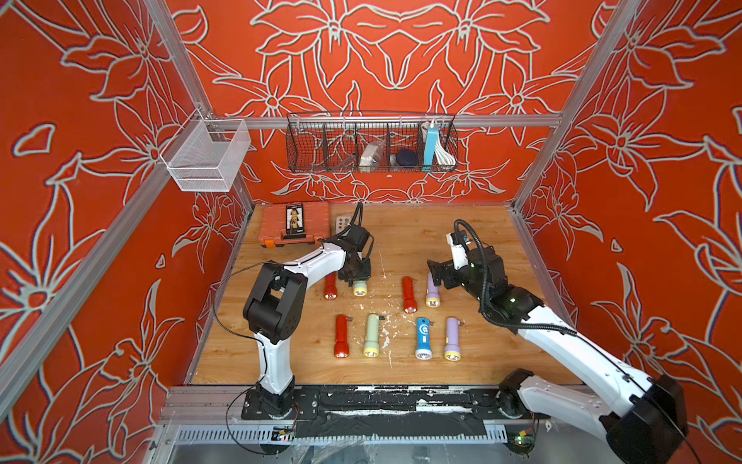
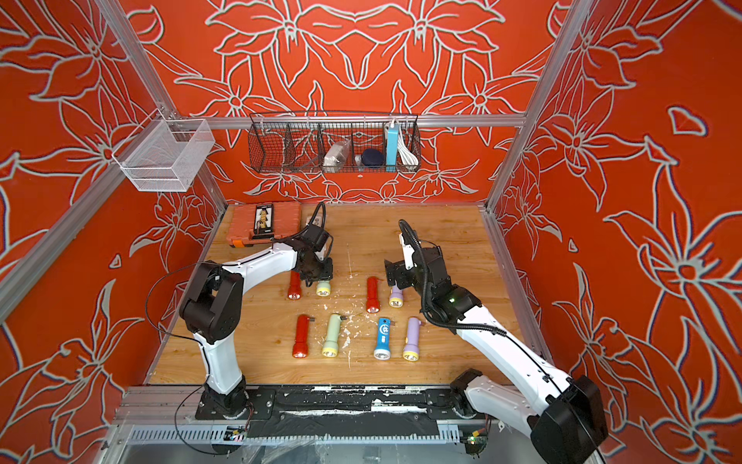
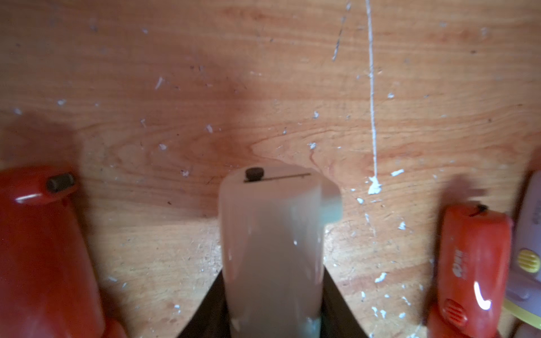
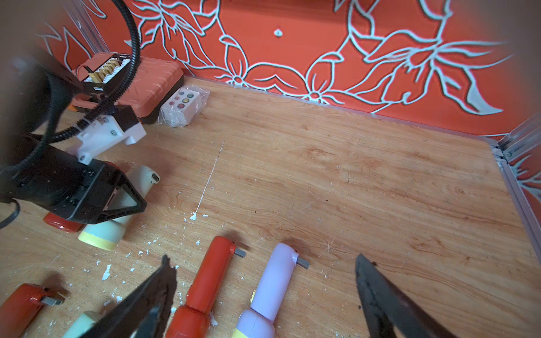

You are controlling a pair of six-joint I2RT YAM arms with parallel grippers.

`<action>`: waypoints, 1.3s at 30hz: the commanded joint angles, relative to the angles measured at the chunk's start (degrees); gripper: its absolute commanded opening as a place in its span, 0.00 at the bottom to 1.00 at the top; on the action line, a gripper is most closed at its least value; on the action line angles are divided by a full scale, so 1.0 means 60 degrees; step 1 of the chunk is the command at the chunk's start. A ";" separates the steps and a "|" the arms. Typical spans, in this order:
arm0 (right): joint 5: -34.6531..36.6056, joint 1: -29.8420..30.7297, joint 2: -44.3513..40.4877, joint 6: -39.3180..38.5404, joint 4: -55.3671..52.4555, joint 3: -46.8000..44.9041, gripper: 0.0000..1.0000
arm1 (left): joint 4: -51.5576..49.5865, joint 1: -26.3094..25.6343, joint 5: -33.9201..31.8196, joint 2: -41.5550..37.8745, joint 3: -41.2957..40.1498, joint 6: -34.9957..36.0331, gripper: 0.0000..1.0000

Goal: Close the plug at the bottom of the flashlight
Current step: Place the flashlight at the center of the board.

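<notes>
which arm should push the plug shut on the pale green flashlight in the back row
Probably right: the left gripper has its jaws shut on the pale green flashlight; the right gripper hangs free nearby, jaws open.

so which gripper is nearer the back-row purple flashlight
Right. The right gripper hangs open over the purple flashlight; the left gripper is shut on the pale green flashlight, two places away.

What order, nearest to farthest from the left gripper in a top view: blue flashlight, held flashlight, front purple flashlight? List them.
1. held flashlight: back row, clamped in the left gripper.
2. blue flashlight: front row, toward the right arm's side.
3. front purple flashlight: front row, just beyond the blue one.
</notes>
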 commanded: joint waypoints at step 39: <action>0.0705 -0.0075 -0.0250 0.1136 0.0013 -0.0213 0.98 | -0.1169 -0.0542 0.0264 -0.0530 0.0924 -0.0391 0.81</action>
